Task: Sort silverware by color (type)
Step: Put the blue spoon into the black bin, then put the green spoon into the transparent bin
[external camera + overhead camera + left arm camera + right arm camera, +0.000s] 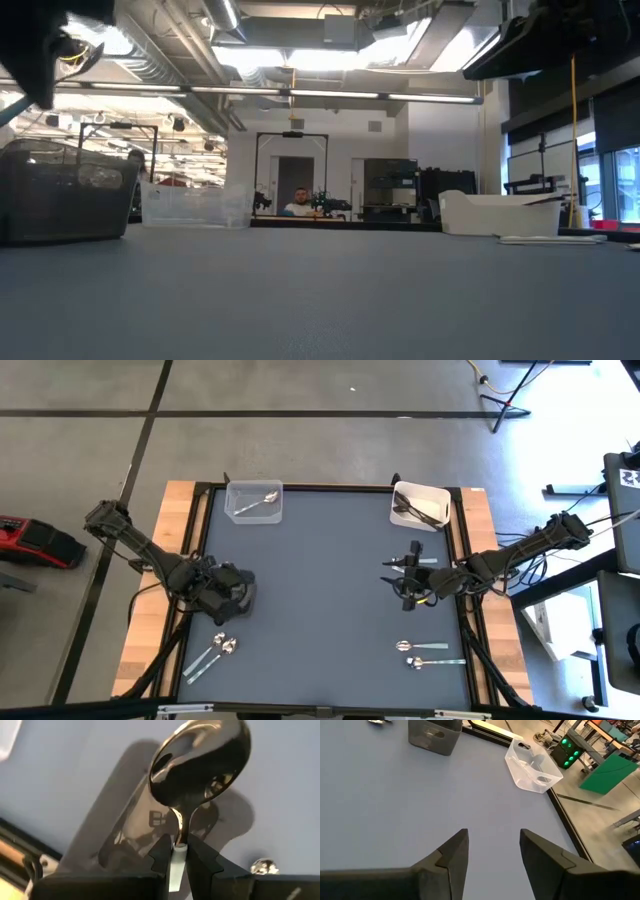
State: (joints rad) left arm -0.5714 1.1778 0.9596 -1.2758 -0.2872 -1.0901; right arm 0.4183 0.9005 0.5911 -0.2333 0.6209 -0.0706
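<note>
My left gripper [226,594] is near the table's left edge, shut on a shiny silver spoon [200,762] with a pale handle. Two more pale-handled silver spoons [215,654] lie flat near the table's near left corner. Another two [424,654] lie flat at the near right. My right gripper [405,576] [492,855] hovers open over cutlery right of the middle, touching nothing. A clear bin [253,500] at the far left holds one silver spoon. A white bin [420,505] at the far right holds dark utensils. My left gripper pinches the spoon between its two fingertips [162,851] at the neck, where the metal stem meets the pale handle [178,852]. The spoon runs on in line with the fingers, its bowl [200,762] pointing away from them. It is above a dark grey bin.
A dark grey bin [434,735] [60,205] stands at the table's left side, close to my left gripper. The blue-grey tabletop [330,610] is bare between the arms. Wooden strips [180,520] edge the table on both sides. A person [299,205] sits far behind the table.
</note>
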